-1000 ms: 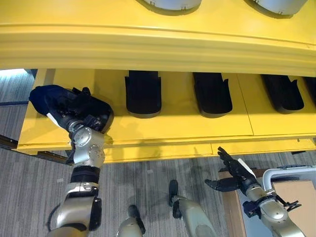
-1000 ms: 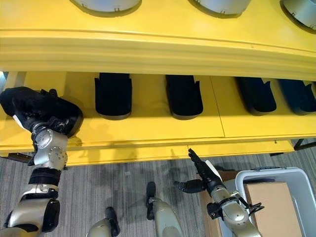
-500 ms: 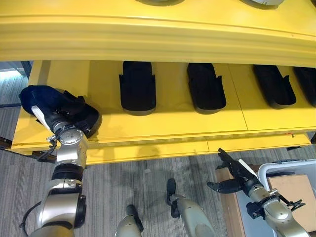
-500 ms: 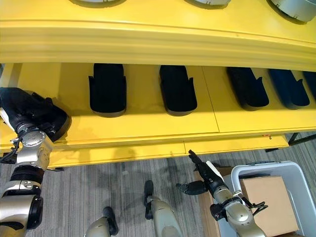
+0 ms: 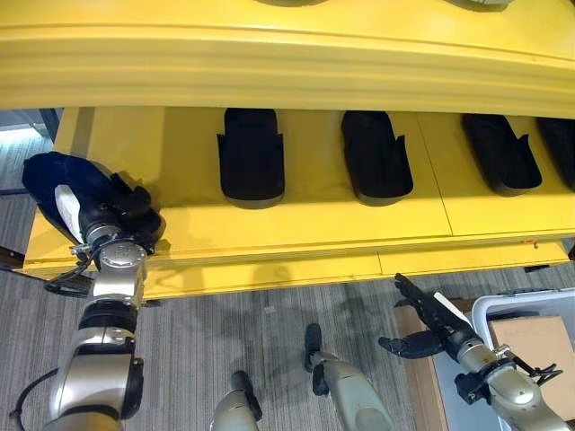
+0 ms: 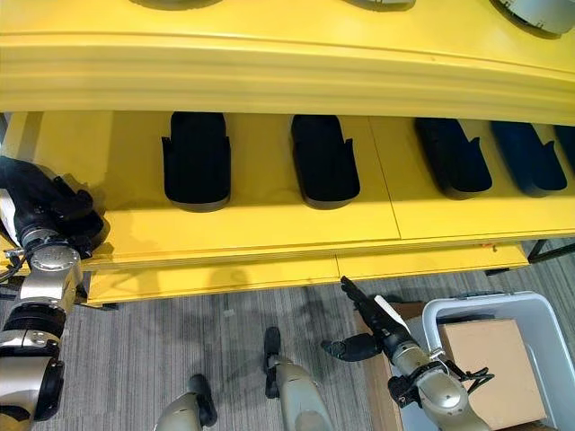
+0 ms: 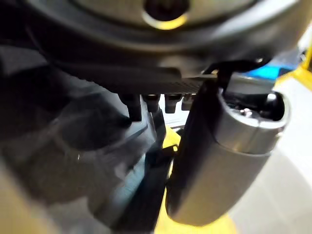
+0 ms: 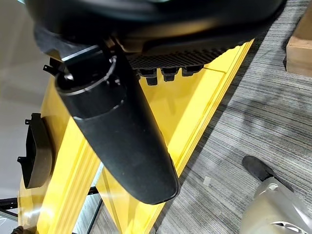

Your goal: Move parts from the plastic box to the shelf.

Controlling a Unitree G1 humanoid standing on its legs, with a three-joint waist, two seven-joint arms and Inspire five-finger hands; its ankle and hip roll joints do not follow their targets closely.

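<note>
A dark blue-black part (image 5: 52, 178) lies at the left end of the yellow shelf (image 5: 305, 220). My left hand (image 5: 115, 208) rests on its near end with the fingers spread open; in the left wrist view the dark part (image 7: 73, 146) fills the space past the fingers. Five matching black parts (image 5: 251, 158) (image 5: 375, 158) (image 5: 499, 153) lie in a row further right on the shelf. My right hand (image 5: 429, 325) hangs open and holds nothing, low over the floor in front of the shelf, just left of the grey plastic box (image 6: 447, 310).
A brown cardboard sheet (image 6: 485, 373) lies inside the plastic box. A thick yellow upper shelf (image 5: 287, 63) overhangs the row of parts. Grey carpet (image 5: 269, 332) runs below the shelf's front edge.
The camera has shifted. My left hand and the dark part have slid left along the shelf, away from the nearest black part. The right hand has stayed open and has barely moved.
</note>
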